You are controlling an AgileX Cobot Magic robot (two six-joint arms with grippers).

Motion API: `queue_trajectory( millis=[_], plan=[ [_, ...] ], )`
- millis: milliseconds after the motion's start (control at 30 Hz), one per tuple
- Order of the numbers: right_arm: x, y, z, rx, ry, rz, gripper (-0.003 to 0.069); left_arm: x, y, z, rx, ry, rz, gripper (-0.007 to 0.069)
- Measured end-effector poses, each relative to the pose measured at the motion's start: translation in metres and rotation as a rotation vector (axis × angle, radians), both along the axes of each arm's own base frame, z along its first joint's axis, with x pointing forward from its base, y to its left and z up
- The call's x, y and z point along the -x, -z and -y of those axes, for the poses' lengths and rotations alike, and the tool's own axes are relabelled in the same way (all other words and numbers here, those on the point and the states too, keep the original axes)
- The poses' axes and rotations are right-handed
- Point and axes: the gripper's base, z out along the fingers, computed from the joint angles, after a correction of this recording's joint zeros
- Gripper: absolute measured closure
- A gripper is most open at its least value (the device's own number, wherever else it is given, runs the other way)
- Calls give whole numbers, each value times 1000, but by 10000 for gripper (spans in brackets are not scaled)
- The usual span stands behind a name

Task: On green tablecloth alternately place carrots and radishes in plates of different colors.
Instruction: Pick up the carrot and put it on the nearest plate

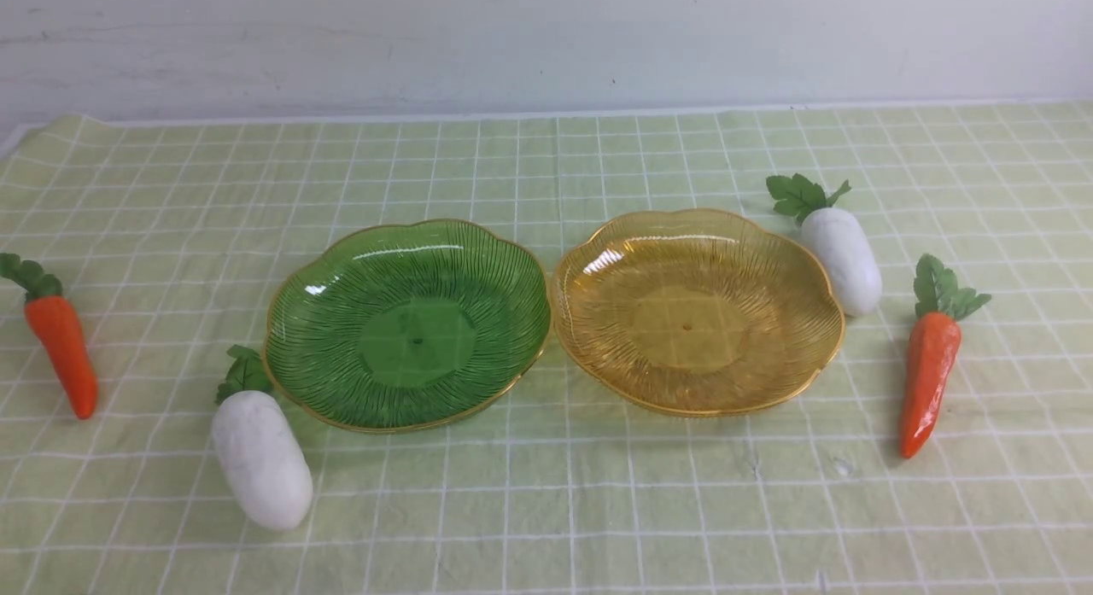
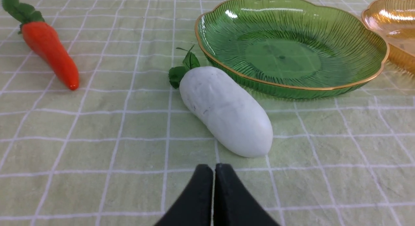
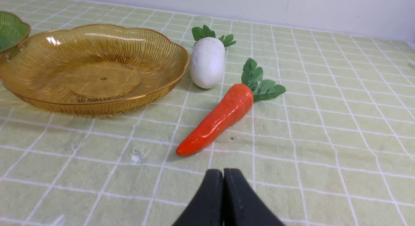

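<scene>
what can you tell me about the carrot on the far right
The right-hand toy carrot is glossy orange-red, smooth and plastic-looking, tapering to a blunt tip, with a tuft of dark green, lobed, fabric-like leaves at its thick end. It looks whole and lies flat on the checked green tablecloth, leaves pointing away from the robot, tip toward it. Only the cloth touches it; the nearby white radish is apart from it.
</scene>
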Motion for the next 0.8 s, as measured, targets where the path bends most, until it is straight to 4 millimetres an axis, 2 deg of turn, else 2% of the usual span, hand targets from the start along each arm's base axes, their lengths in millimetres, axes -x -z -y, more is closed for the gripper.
queue_trajectory(
  millis=[67,100,200,267,400,600,700,800],
  plan=[
    [0,0,-1,-82,1,12,674,0,-1,4,167,-9,-7,632],
    [-1,-2,-4,-227,5,24,674,0,-2,6,265,-14,-12,632],
    [-1,-7,-7,-613,18,50,674,1,-6,15,703,-38,-55,632],
    [-1,-10,-9,-798,24,56,674,1,-11,18,901,-44,-65,632],
    [-1,-12,-9,-892,25,63,674,0,-14,18,966,-42,-41,632],
    [-2,-13,-9,-875,21,75,674,0,-18,19,1034,-30,-41,632],
    [2,-36,-9,-776,-22,145,674,4,-44,22,993,39,-10,632],
    [8,-75,-9,-652,-62,241,674,3,-73,25,895,75,-28,632]
  ],
)
